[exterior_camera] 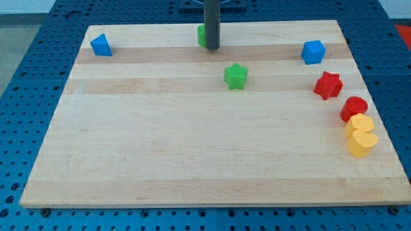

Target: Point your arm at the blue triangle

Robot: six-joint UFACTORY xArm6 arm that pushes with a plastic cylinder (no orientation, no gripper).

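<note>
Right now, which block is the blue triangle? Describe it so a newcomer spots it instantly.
Start at the wooden board and go to its top corner on the view's left. The blue triangle sits there alone, well to the left of my tip, which stands against a green block. The only other blue piece, the blue cube, is boxy and sits near the top on the view's right.

Only a straight, dark grey cylindrical rod in view, smooth and matte, with a faint lighter sheen down its left side and no visible screws, cables or markings. Uniform in width from the view's top edge down to my tip (212,48), which ends flat and blunt. Behind the rod's upper part, a dark blue-grey mount, too cropped to make out.
</note>
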